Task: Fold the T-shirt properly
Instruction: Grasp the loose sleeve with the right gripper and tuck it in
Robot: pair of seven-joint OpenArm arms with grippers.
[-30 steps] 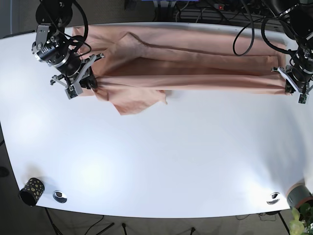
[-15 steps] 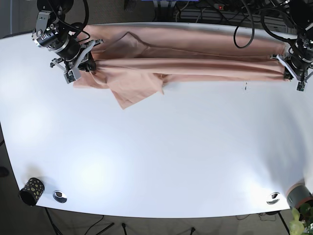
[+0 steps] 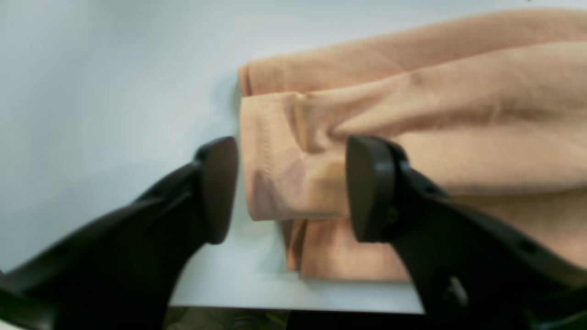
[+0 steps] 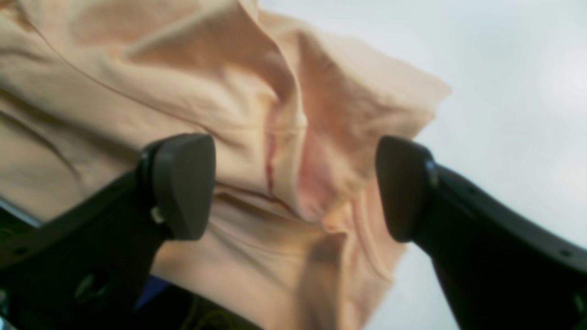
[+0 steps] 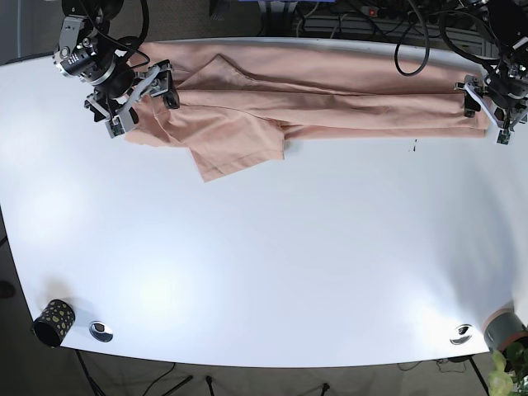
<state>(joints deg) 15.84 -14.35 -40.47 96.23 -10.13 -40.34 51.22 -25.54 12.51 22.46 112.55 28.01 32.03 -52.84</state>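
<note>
T-shirt (image 5: 330,99) lies between both open tools' fingers.

The T-shirt (image 5: 313,95) is a salmon-pink garment lying along the far edge of the white desk, folded lengthwise into a long, narrow band running nearly the desk's full width. One sleeve (image 5: 235,147) projects from the band toward the near side, lying flat and angled. At one end, the layered hem (image 3: 293,174) shows stacked folds with stitched edges. The opposite end (image 4: 284,137) is bunched and creased.
</note>
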